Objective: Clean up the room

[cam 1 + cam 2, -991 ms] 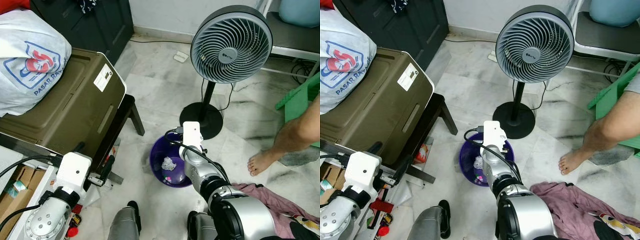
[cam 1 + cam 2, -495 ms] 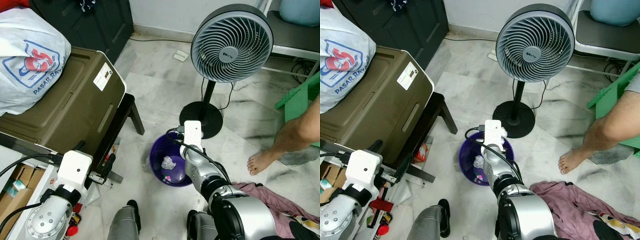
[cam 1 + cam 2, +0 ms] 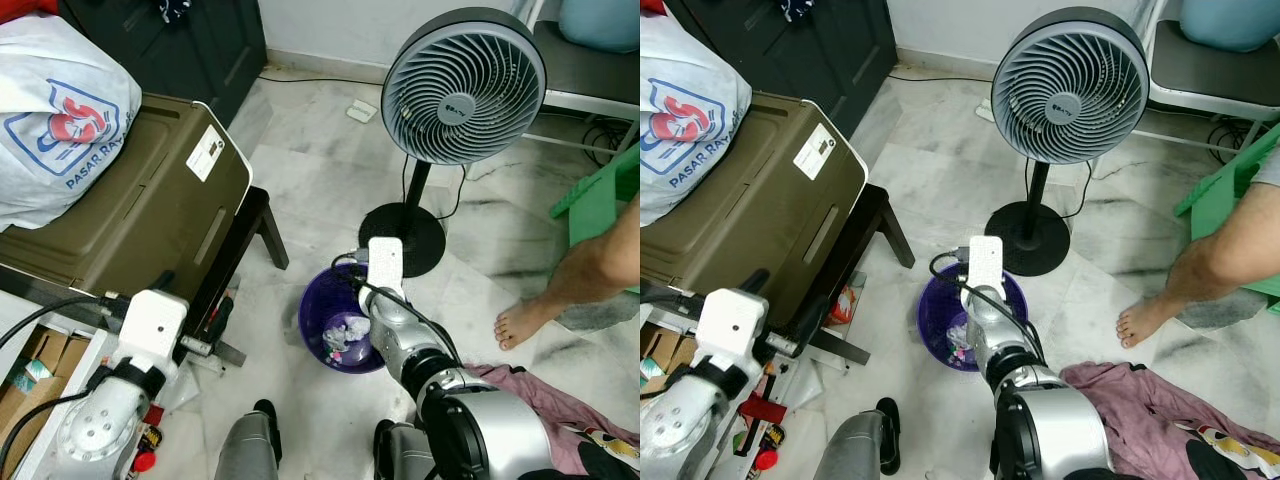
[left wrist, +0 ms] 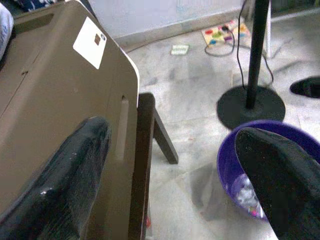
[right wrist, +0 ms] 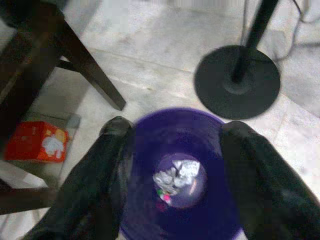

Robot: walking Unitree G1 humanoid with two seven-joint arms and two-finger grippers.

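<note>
Cluttering marble floor (image 3: 320, 190): purple bin (image 3: 318, 318), fan (image 3: 463, 90).

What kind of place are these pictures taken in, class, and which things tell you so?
Most likely a lived-in room of a home: a standing fan on a marble-look floor, an olive suitcase, crumpled clothing on the floor, and a purple waste bin holding scraps.

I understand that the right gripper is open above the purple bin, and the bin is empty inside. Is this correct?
Not quite. The right gripper is open above the purple bin, but the bin is not empty: crumpled foil-like trash and a few small coloured bits lie at its bottom. The right wrist view shows this.
</note>
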